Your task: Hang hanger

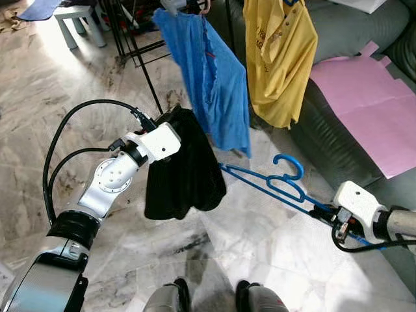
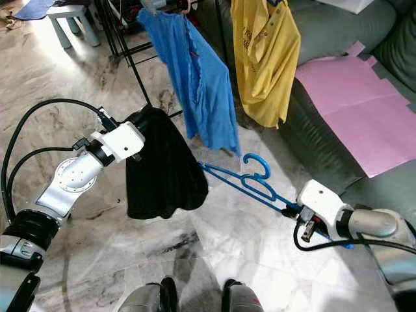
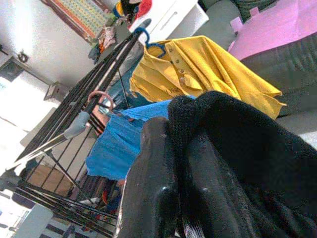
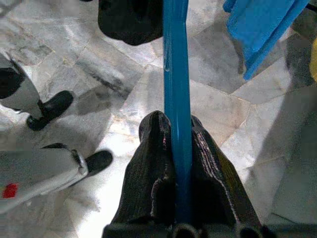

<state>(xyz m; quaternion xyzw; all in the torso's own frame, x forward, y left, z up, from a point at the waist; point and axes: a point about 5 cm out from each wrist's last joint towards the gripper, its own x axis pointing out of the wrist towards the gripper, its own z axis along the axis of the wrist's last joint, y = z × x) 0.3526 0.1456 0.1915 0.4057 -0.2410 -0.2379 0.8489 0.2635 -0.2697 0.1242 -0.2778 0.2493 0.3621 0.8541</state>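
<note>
The right gripper (image 4: 177, 136) is clamping the blue hanger (image 1: 273, 185) by one end — it is sticking out low over the marble floor (image 1: 260, 253), toward the black garment (image 1: 182, 169) that the left gripper (image 3: 173, 148) is clutching.

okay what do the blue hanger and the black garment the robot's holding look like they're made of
Blue hanger: probably moulded plastic, judging by its even bright blue colour and the glossy highlight along the bar held in the right gripper.
Black garment: soft cloth, matte, possibly knit or fleece; it droops in loose folds from the left gripper and looks slightly fuzzy in the left wrist view. The exact fibre can't be told.
</note>
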